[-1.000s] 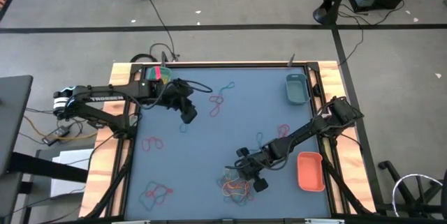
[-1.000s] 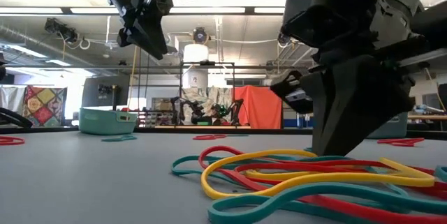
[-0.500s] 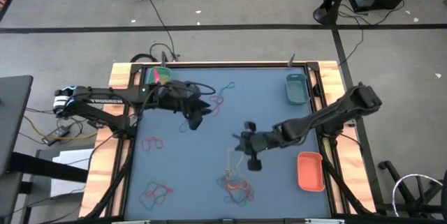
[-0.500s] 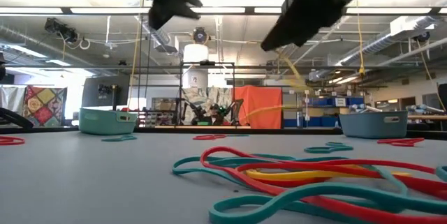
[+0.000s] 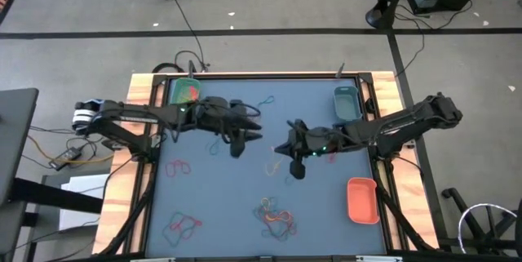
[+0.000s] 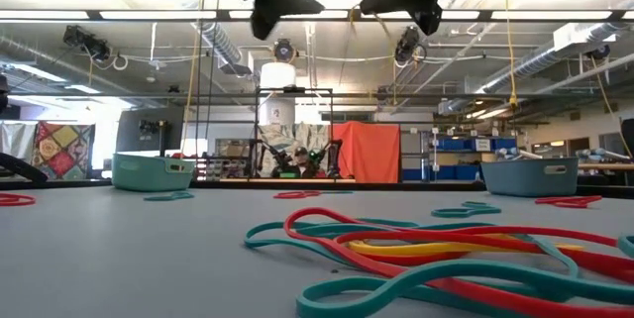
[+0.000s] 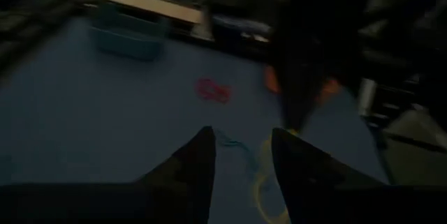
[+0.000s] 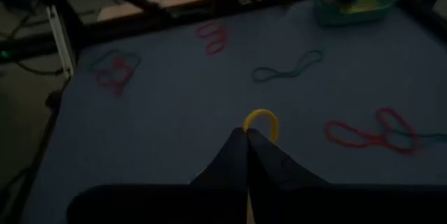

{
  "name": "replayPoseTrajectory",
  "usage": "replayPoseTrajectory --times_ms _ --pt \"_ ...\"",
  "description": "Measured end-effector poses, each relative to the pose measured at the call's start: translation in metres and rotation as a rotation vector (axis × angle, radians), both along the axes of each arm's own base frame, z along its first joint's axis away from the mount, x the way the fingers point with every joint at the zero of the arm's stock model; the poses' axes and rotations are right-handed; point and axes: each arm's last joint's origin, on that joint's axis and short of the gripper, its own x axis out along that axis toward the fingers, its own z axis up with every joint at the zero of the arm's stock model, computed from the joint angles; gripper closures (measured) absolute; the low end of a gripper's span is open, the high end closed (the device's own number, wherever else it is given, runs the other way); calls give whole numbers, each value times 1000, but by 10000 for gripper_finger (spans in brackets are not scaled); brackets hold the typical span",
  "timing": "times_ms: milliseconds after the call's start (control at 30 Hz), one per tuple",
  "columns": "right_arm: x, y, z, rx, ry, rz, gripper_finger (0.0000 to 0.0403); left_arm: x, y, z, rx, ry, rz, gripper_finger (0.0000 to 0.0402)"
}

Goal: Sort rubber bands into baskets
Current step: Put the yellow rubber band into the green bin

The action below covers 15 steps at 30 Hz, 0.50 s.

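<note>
Right gripper [image 5: 287, 149] hanging mid-surface, jaws pinching yellow band [image 8: 261, 121], carrying it up high. Left gripper [image 7: 241, 155] hovering close by, jaws parted, empty. Keep pinch tight, bring band to left gripper, release once it has hold.

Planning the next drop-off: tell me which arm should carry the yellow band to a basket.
Left. The right gripper is shut on the yellow band above mid-table, so it can likely hand the band to the left gripper. The left gripper is open and empty.
</note>
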Motion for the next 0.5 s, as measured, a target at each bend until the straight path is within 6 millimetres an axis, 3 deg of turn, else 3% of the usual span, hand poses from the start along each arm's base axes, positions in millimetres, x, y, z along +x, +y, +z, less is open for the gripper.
replayPoseTrajectory --times_ms 333,500 --pt "-4 -5 8 18 -26 3 399 33 -10 -29 84 -38 -129 157" --pt "-4 -5 7 20 -24 6 398 41 -11 -35 123 -76 -171 154"
